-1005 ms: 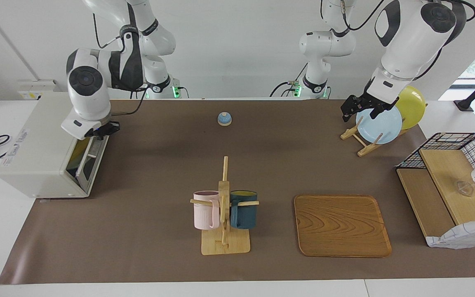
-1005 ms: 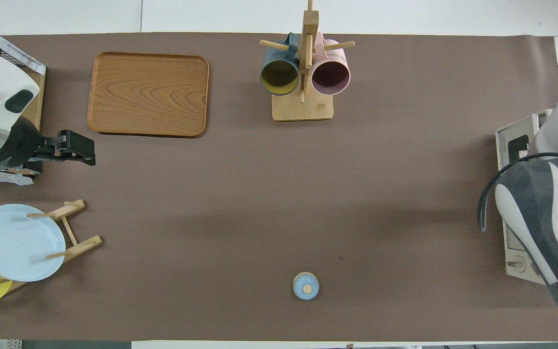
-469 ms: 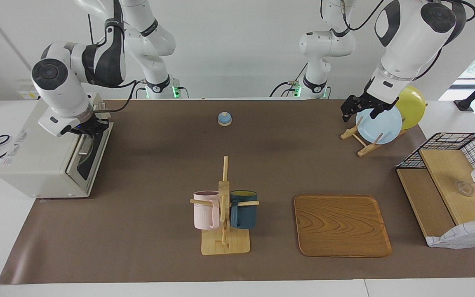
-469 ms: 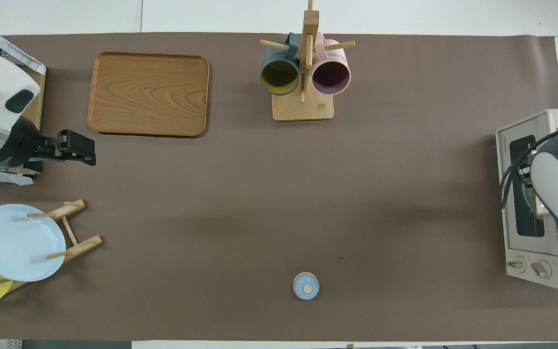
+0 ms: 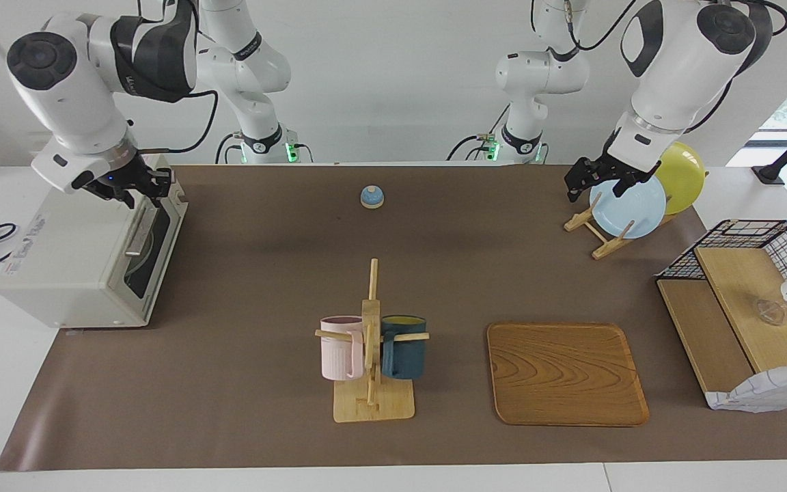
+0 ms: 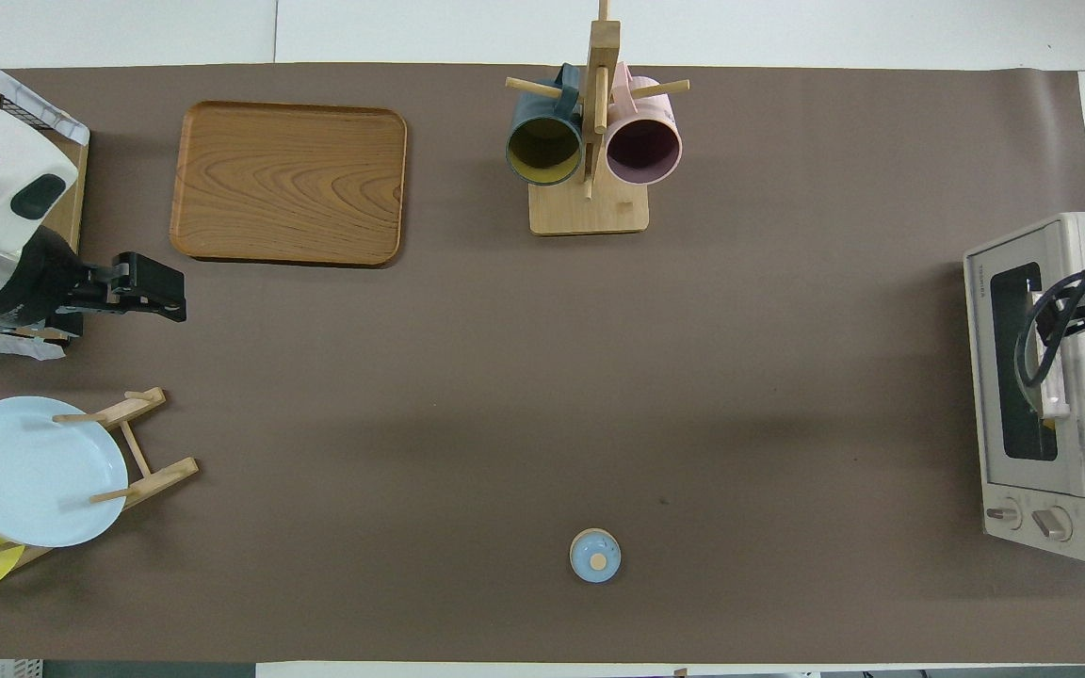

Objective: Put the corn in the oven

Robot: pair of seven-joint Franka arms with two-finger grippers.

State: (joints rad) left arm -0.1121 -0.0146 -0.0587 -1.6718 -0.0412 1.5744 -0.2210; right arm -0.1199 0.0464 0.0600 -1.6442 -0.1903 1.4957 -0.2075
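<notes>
1. Corn [image 6: 1045,423]: only a yellow sliver shows through the door glass in the overhead view, so it is judged to lie inside the oven [image 5: 59,260], which stands at the right arm's end of the table. The rest of it is hidden.

2. Door [image 5: 154,253]: it stands shut against the oven front, with the bar handle [image 5: 139,236] free.

3. Right gripper [image 5: 135,190]: it hangs over the oven's top front edge, just above the handle. The fingers stand part-way apart with nothing between them.

4. Step in hand, judged: clearing away from the closed oven. Lift straight up until the fingers are clear of the handle, then swing toward the table's middle. A sideways move made too low could catch the handle and pull the door down again.

5. Left gripper [image 5: 602,179]: it waits over the plate rack [image 5: 595,236], beside the blue plate [image 5: 629,205], fully spread and empty.

6. Change from 1 second ago: the door was then ajar, with yellow visible in the gap and the right gripper low at its top edge, fingers closed. Now the door is shut, the gripper is higher and its fingers have parted. The left arm has not moved.
</notes>
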